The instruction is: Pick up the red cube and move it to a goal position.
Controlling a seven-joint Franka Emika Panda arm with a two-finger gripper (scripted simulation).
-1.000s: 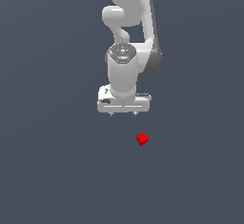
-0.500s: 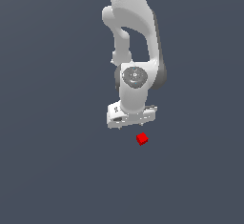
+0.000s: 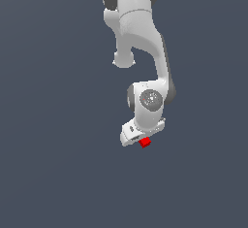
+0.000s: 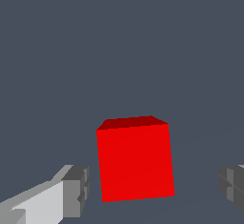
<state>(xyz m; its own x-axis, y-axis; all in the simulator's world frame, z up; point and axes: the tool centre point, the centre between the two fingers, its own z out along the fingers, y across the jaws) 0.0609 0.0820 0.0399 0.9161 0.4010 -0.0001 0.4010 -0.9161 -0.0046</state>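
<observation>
Flanking one red cube (image 4: 135, 160), two fingers (image 4: 76, 191) (untouching, one hand (image 4: 155, 186))

Flat even render light, sharp, no glare

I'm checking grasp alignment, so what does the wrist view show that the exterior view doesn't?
Only the wrist view shows the grey finger pads apart, one on each side of the red cube, with a gap on both sides: the jaws are open. Only the exterior view shows the white arm bending down over the cube. Both show the cube on the plain dark grey floor.
</observation>
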